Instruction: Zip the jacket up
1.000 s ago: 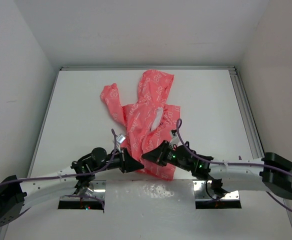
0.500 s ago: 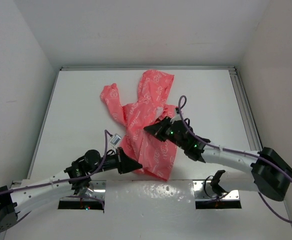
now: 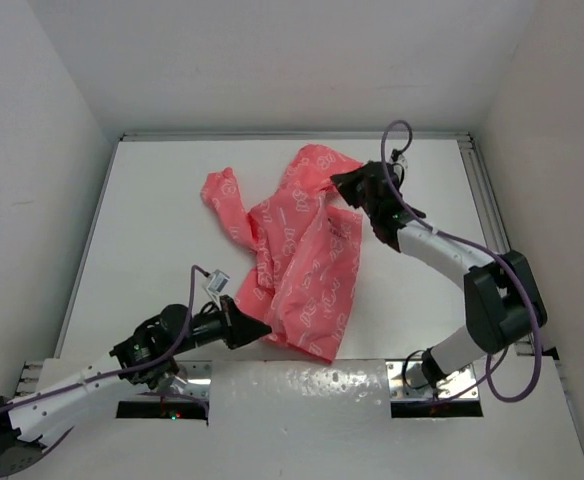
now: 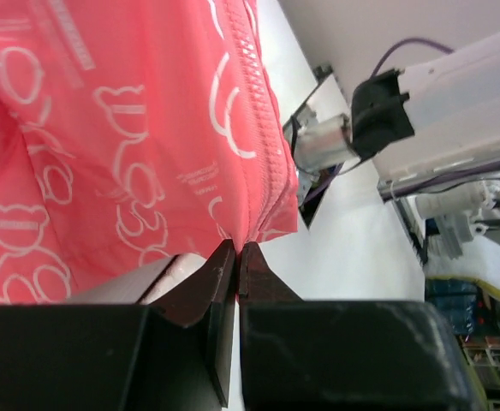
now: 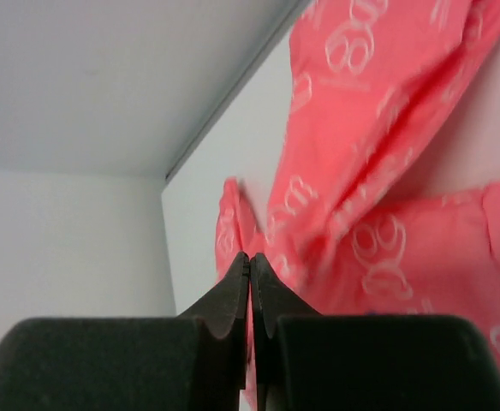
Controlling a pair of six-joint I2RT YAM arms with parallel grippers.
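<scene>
On the white table (image 3: 152, 230), roughly midway btw the two arms, the jacket (image 3: 297, 260) lies crumpled, hood end toward the far wall and hem toward the arm bases. Hard-to-see stuff first: from the top cam u can't rly make out the zipper (image 4: 263, 128), the print and folds swallow it. One sleeve (image 3: 222, 195) sticks out to the upper left, the other I can't pick out in the bunched fabric. On the left wrist cam the zipper shows as a ridged line running up from the hem, but it's cut off at the top of frame, so can't tell how far along it's closed or where the pull tab sits. Now the left gripper (image 3: 264, 328): jaws pressed together, clamped on the hem corner right at the bottom of the zipper, fabric puckering into the tips. Then the right gripper (image 3: 336, 181): up at the hood/collar end, jaws together too, tips against pink fabric, but its own cam is blurry there so idk if anything's actually pinched.
</scene>
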